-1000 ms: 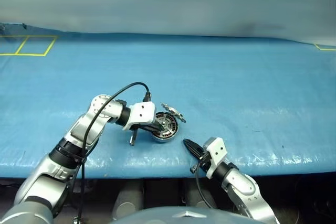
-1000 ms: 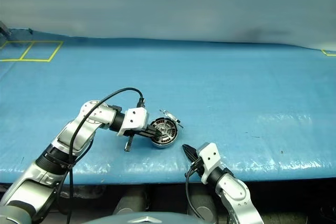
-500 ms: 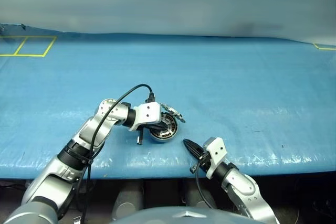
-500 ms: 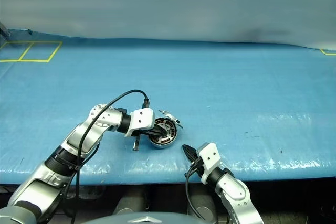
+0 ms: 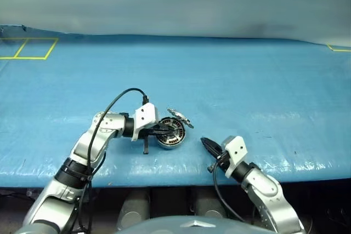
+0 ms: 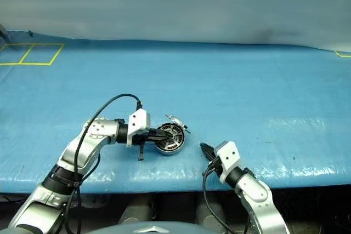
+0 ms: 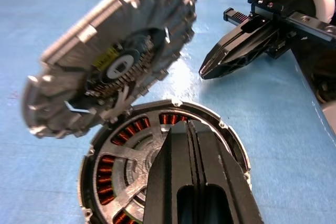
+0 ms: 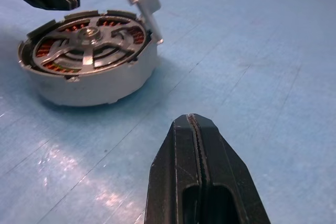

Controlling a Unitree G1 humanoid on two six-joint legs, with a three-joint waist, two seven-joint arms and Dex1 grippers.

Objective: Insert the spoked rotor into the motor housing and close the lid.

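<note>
Right gripper [image 5: 204,142]: nearest the table edge, fingers pressed together on nothing, apart from the housing.
Left gripper [image 7: 197,145]: fingers pressed together, empty, tips over the rotor.
Rotor [image 8: 90,39]: lies flat in the housing, spokes above the copper windings; thin and stiff, probably light, best pushed at the hub.
Housing [image 8: 86,82]: sits on the blue table [image 5: 247,91], near the front edge; looks heavy, smooth and slippery.
Lid [image 7: 110,56]: stands tilted open at the far rim; rigid, toothed edge, so press down on the raised edge.
</note>
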